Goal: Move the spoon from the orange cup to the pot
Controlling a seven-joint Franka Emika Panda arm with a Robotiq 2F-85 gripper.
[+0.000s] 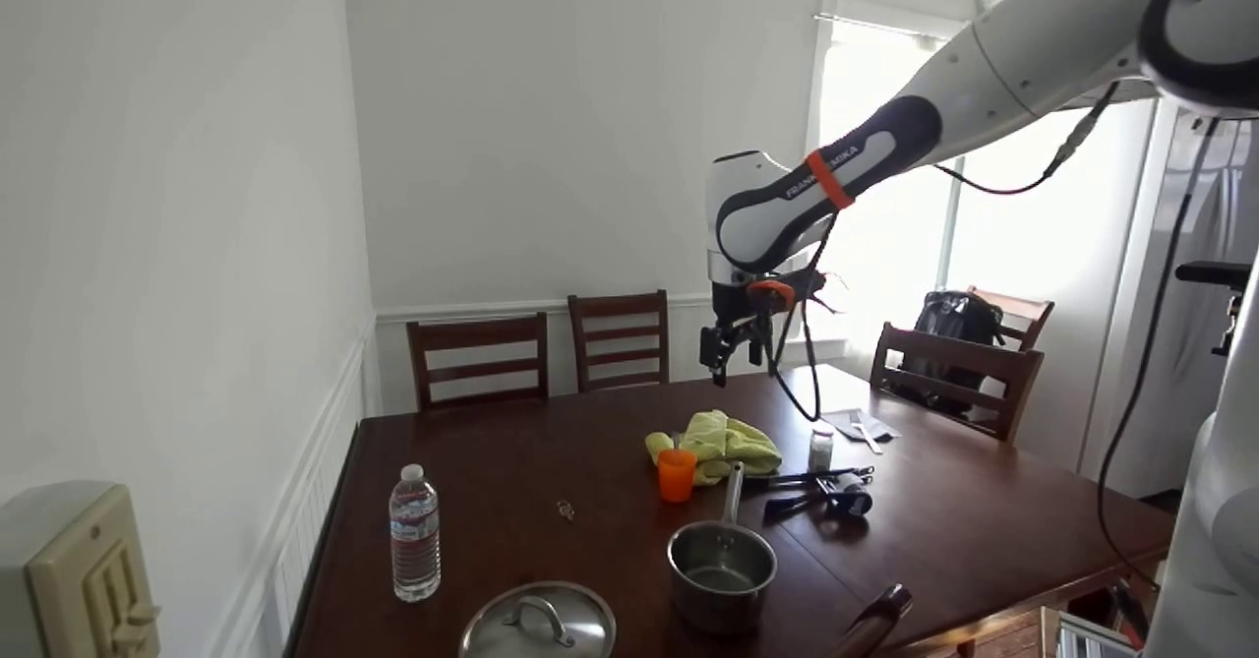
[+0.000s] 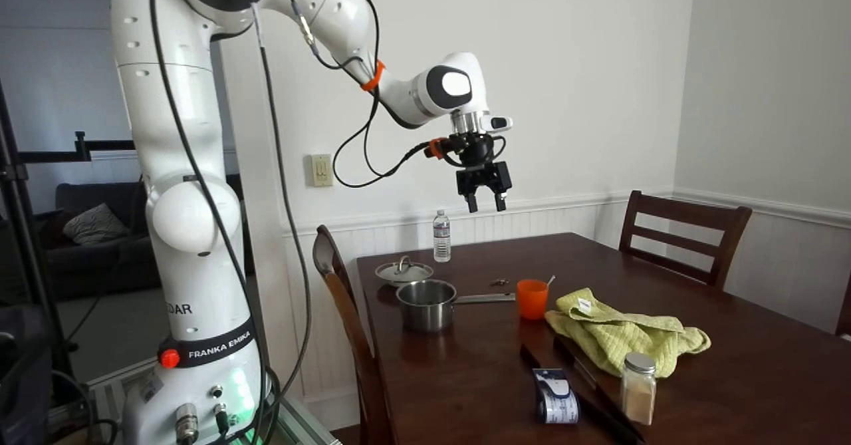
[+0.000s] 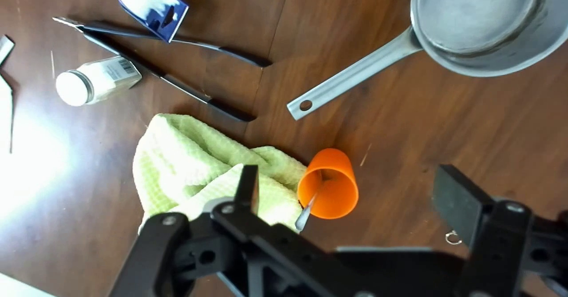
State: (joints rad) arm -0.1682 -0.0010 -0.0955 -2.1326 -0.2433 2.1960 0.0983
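The orange cup (image 1: 676, 478) stands upright on the table; it also shows in an exterior view (image 2: 532, 300) and in the wrist view (image 3: 332, 161). The spoon (image 3: 304, 215) leans in the cup, its thin silvery end sticking out over the rim; it also shows in an exterior view (image 2: 551, 280). Its lower part is hidden inside the cup. The metal pot (image 1: 718, 599) stands beside the cup, handle pointing towards it; it also shows in an exterior view (image 2: 427, 310) and in the wrist view (image 3: 530, 48). My gripper (image 2: 486, 207) is open and empty, high above the table.
A yellow-green towel (image 2: 625, 332) lies against the cup. Dark tongs (image 3: 177, 86), a blue-labelled package (image 2: 557, 398) and a glass jar (image 2: 639, 388) lie near it. A domed lid (image 1: 541, 624), a water bottle (image 1: 414, 535) and a small metal ring (image 3: 453, 238) are also on the table.
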